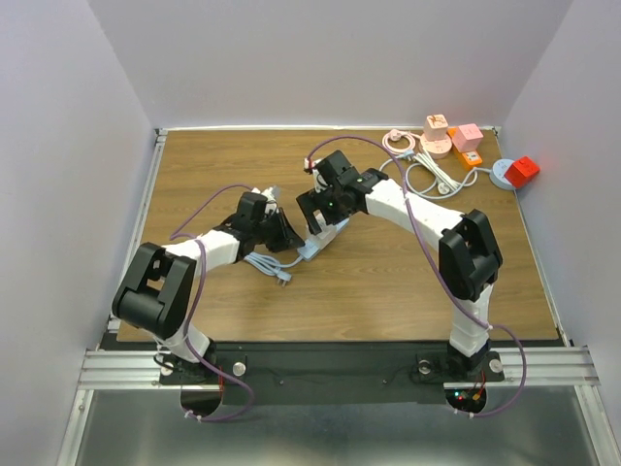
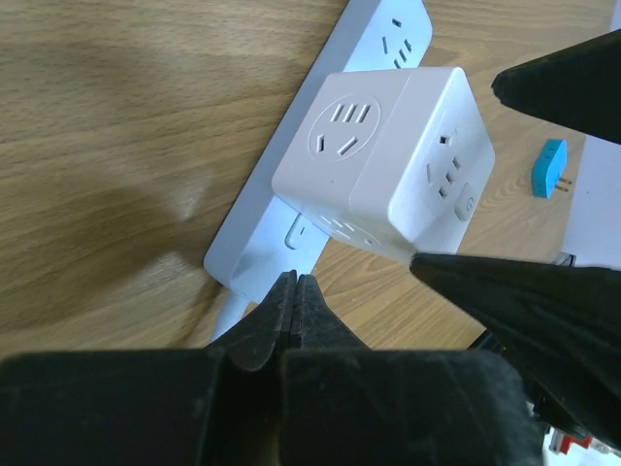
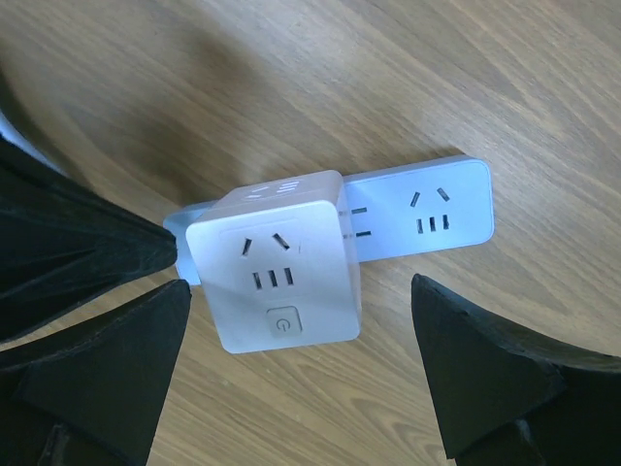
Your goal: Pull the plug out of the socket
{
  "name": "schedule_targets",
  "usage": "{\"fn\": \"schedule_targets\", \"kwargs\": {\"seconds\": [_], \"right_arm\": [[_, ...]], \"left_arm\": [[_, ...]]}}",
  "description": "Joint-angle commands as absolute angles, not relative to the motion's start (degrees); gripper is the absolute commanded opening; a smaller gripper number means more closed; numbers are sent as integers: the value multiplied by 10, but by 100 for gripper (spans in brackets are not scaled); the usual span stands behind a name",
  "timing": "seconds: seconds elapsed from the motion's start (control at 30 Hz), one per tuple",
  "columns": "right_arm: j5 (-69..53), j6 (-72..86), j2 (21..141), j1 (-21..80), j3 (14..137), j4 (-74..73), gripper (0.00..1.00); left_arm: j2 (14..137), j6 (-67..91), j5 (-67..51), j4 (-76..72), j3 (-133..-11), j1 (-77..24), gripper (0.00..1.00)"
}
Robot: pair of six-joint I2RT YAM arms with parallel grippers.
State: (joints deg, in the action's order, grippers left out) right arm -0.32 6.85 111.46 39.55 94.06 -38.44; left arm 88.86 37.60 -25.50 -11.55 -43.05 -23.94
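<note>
Unplugging undone — cube adapter (image 3: pixel 277 262) sits in power strip (image 3: pixel 427 209); right end effector (image 3: pixel 299 286) apart around it, left end effector (image 2: pixel 294 282) together.

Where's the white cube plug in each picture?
Top external: cube plug sits near the picture's middle.
Left wrist: cube plug fills the upper middle.
Right wrist: cube plug is just left of centre.
Shared landmark: the white power strip under it.
</note>
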Motion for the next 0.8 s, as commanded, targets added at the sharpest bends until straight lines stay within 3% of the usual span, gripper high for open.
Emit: {"fn": "schedule_targets", "kwargs": {"seconds": [0.0,0.57,0.67,0.7,0.77], "right_arm": [[-32,31,1112,402,958,-377,100],[-31,33,1194,409,996,-380,97],[-29,48,1196,410,993,-382,79],[-29,51,1194,409,997,-385,56],[-26,60,1189,410,1000,-388,22]], "left_arm": [[908,376,-282,-147,-439,-239,0],[1003,361,-284,-156,-464,-239,0],[1009,357,-271,-152,-456,-239,0],[1014,355,-267,-151,-448,-239,0],[1020,355,-265,-151,-435,-240,0]]}}
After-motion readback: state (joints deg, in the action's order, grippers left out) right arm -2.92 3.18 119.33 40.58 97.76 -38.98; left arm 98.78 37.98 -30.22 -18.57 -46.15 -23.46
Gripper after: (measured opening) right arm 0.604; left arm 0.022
